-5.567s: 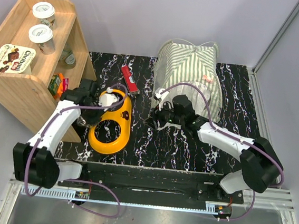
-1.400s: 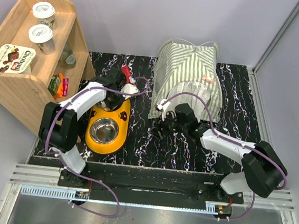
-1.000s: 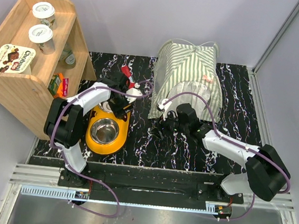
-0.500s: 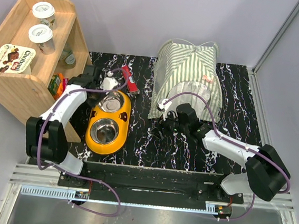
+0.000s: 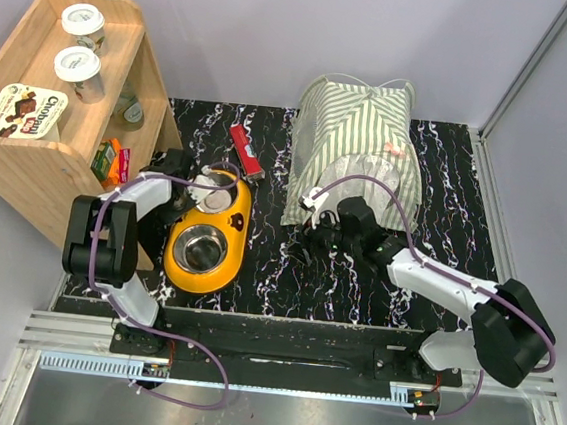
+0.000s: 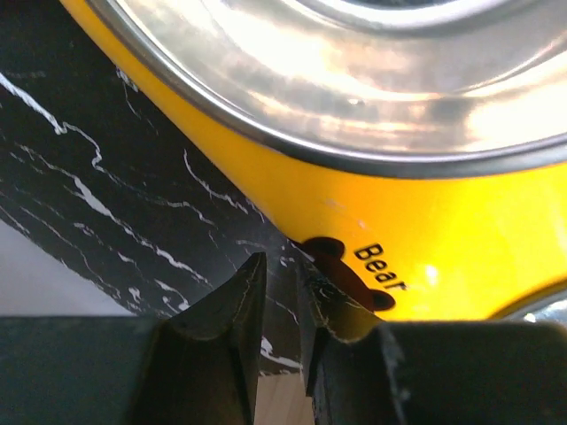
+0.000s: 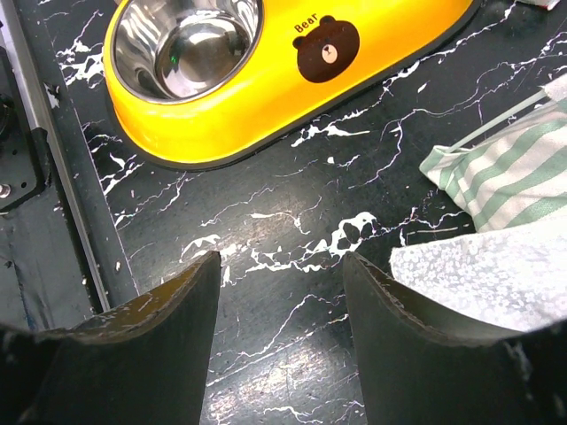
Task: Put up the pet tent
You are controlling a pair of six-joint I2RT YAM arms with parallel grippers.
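The green-and-white striped pet tent (image 5: 355, 144) stands at the back right of the mat, its white lace curtain toward me. Its striped edge (image 7: 505, 173) and lace (image 7: 496, 266) show at the right of the right wrist view. My right gripper (image 5: 313, 238) (image 7: 282, 266) is open and empty, low over the mat just left of the tent's front. My left gripper (image 5: 187, 191) (image 6: 282, 266) is shut with a thin gap and holds the feeder's edge. It sits at the far left rim of the yellow feeder (image 6: 425, 257).
The yellow double feeder (image 5: 234, 230) (image 7: 266, 84) holds two steel bowls left of centre. A wooden shelf (image 5: 58, 151) with cups and boxes stands at the far left. A red packet (image 5: 246, 150) lies behind the feeder.
Steel bowls now sit in both holes of the feeder, which were empty at first. My left gripper has swung left from over the far bowl to the feeder's left rim. The right arm barely moved.
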